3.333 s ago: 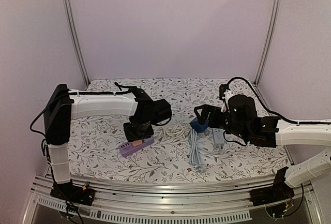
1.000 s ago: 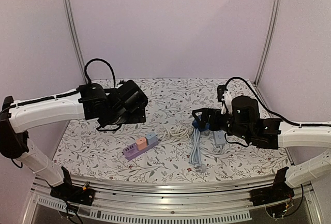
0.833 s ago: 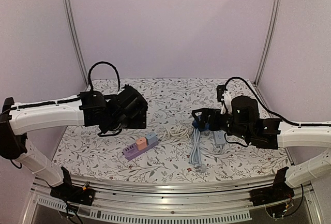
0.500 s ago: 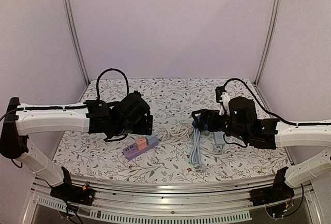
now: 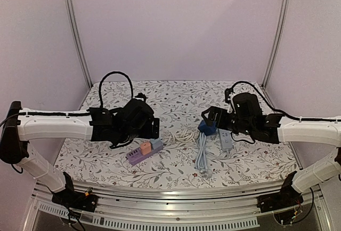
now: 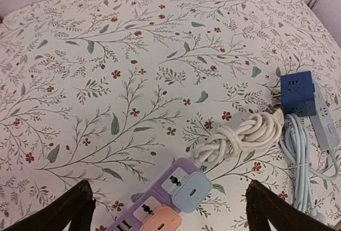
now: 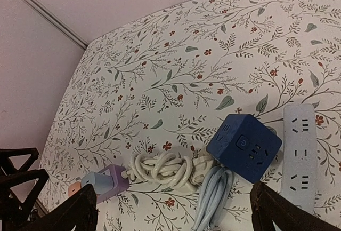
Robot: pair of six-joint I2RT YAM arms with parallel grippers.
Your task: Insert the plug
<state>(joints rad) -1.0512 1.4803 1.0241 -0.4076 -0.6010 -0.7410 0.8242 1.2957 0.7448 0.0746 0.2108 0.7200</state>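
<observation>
Both my arms are built alike: long white link shells joined by black joint housings. The left arm (image 5: pixel 53 127) has a black cable (image 5: pixel 113 73) arching over its bulky black wrist block, and the right arm (image 5: pixel 309 130) has a similar loop (image 5: pixel 242 82). Black base brackets (image 5: pixel 74 198) are bolted on the metal rail (image 5: pixel 176 194), with thin wires beside them. On my wrist feeds the fingertips (image 6: pixel 74 209) are dark, ribbed wedges.

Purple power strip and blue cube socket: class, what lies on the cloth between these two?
A coiled white cord lies between the purple power strip and the blue cube socket, clearest in the left wrist view.
</observation>
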